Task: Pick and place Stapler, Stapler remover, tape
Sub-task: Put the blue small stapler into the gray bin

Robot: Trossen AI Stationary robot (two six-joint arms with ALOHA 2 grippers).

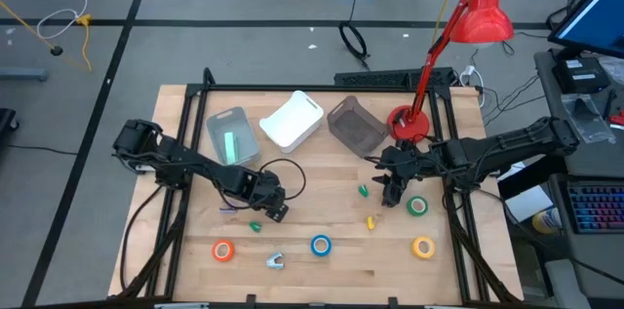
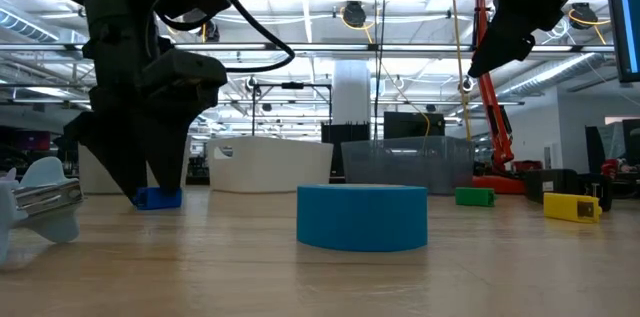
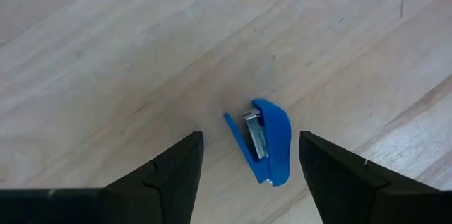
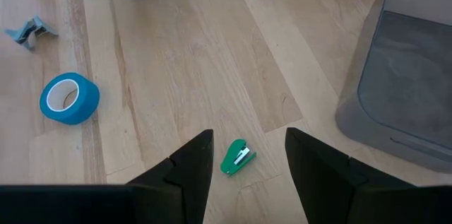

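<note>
**Q:** Tape first: where are the rolls, seen from above?

**A:** Four of them lie on the wooden table [image 1: 322, 221]. The orange tape [image 1: 223, 250] is near the front left, the blue tape [image 1: 321, 245] front middle, the yellow tape [image 1: 422, 247] front right, and the green tape [image 1: 417, 206] just beside my right gripper [image 1: 390, 195]. My left gripper [image 1: 276, 210] hangs left of centre, near a green stapler [image 1: 255, 225]. A grey staple remover [image 1: 274, 261] lies between the orange and blue rolls. Behind stand a clear bin [image 1: 230, 135], a white bin [image 1: 292, 120] and a grey bin [image 1: 355, 125].

**Q:** And from table height?

**A:** The blue tape [image 2: 362, 217] stands up front. My left gripper [image 2: 140, 182] reaches down to the table by a blue stapler [image 2: 157, 197]; the staple remover [image 2: 40, 202] is at the edge.

**Q:** Your left wrist?

**A:** My fingers [image 3: 166, 174] stand apart, holding nothing, and the blue stapler [image 3: 267, 143] lies on the wood between them, touching neither that I can see.

**Q:** Your right wrist?

**A:** Those fingers [image 4: 185, 167] are also spread and empty, above a second green stapler [image 4: 236, 157] lying on the table. Farther off are the blue tape [image 4: 68, 98], the staple remover [image 4: 30, 30] and the grey bin [image 4: 406, 97].
</note>
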